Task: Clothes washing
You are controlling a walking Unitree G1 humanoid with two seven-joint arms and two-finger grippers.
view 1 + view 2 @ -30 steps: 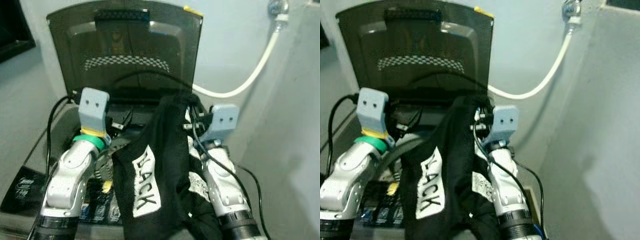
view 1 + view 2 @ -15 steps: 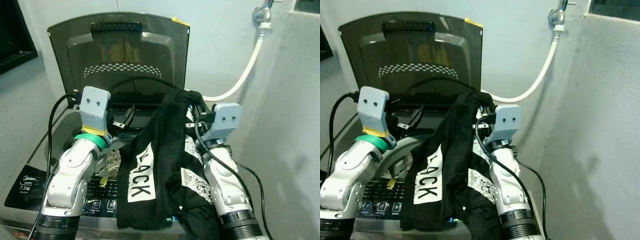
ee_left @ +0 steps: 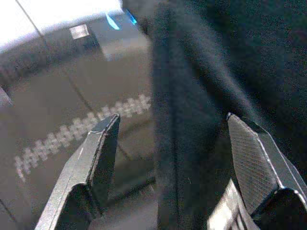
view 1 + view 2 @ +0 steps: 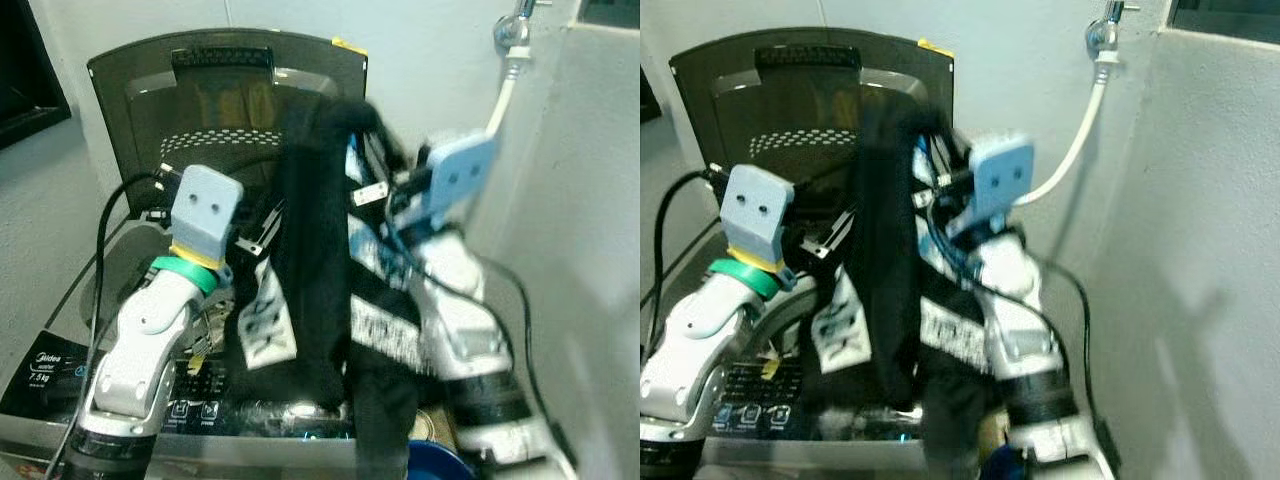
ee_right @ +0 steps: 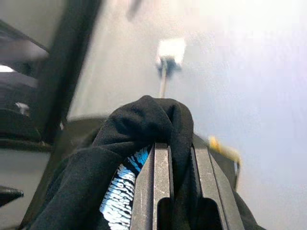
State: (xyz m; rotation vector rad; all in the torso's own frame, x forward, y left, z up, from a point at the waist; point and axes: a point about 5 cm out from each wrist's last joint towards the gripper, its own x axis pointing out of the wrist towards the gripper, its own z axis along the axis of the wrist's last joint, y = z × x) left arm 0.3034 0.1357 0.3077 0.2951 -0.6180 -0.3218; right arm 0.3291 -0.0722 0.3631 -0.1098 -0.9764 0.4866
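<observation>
A black garment (image 4: 315,270) with white and blue print hangs in a long fold over the open top-loading washing machine (image 4: 60,345). My right gripper (image 5: 173,148) is shut on its upper fold, held high in front of the raised dark lid (image 4: 215,110); that arm is blurred. My left gripper (image 3: 168,124) stands open just left of the hanging cloth, which fills the space ahead of and between its fingers (image 3: 96,158). The cloth hides most of the drum opening.
A white hose (image 4: 500,95) runs from a tap (image 4: 515,28) on the back wall. A grey wall stands close on the right. Black cables loop around both arms. The control panel (image 4: 200,385) lies along the machine's front edge. A blue object (image 4: 432,465) shows at the bottom.
My right arm has lifted the garment higher, up against the lid, and the cloth now hangs longer and narrower. My left gripper rose slightly toward it. The camera has shifted a little.
</observation>
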